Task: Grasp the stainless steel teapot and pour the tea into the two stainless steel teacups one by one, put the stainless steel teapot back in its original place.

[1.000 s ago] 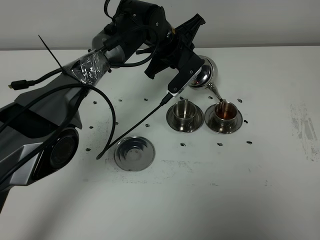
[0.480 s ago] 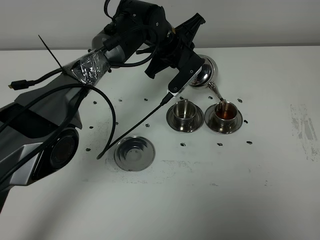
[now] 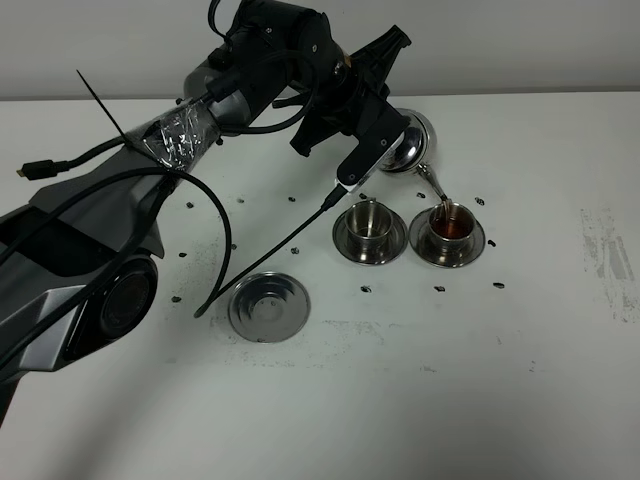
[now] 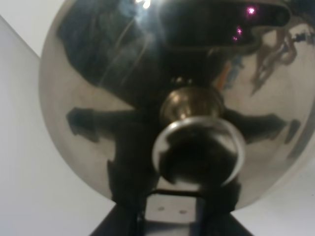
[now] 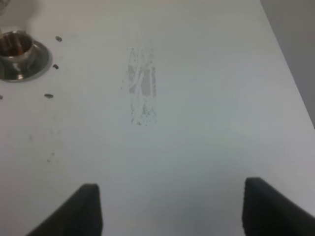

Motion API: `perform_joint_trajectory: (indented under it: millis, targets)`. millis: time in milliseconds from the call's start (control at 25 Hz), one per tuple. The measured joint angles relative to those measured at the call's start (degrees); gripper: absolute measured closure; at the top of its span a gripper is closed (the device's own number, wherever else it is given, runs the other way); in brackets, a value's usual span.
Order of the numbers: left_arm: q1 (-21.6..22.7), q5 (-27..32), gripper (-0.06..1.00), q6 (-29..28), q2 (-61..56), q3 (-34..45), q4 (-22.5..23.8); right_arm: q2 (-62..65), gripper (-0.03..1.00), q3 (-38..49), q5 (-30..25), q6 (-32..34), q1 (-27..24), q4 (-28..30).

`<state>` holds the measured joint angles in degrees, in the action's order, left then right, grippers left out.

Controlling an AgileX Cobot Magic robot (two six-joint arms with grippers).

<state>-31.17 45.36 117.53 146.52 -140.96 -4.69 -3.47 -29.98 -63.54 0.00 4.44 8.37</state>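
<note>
The stainless steel teapot [image 3: 411,148] hangs tilted above the table with my left gripper [image 3: 386,140] shut on its handle side. Its thin spout [image 3: 432,183] dips down to the rim of the right teacup [image 3: 451,222], which holds dark reddish-brown tea [image 3: 453,228]. The left teacup [image 3: 369,217] stands beside it on its own saucer; what it holds I cannot make out. In the left wrist view the pot's domed lid [image 4: 93,103] and knob [image 4: 198,150] fill the picture. The empty round saucer [image 3: 268,305] lies at the front left. My right gripper [image 5: 172,211] hovers open over bare table, with the tea-filled teacup [image 5: 15,48] far off.
A black cable [image 3: 290,238] hangs from the left arm down to the table near the empty saucer. Small dark marks dot the white table [image 3: 500,380] around the cups. A scuffed patch [image 5: 141,86] lies on the table's right side.
</note>
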Motion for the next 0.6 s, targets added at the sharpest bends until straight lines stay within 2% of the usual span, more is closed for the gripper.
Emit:
perform_joint_trajectory:
  millis: [600]
  targets:
    - [0.0,-0.73,0.76,0.0,0.0,0.0,0.06,0.0,0.38,0.0,0.0,0.0,0.0,0.0]
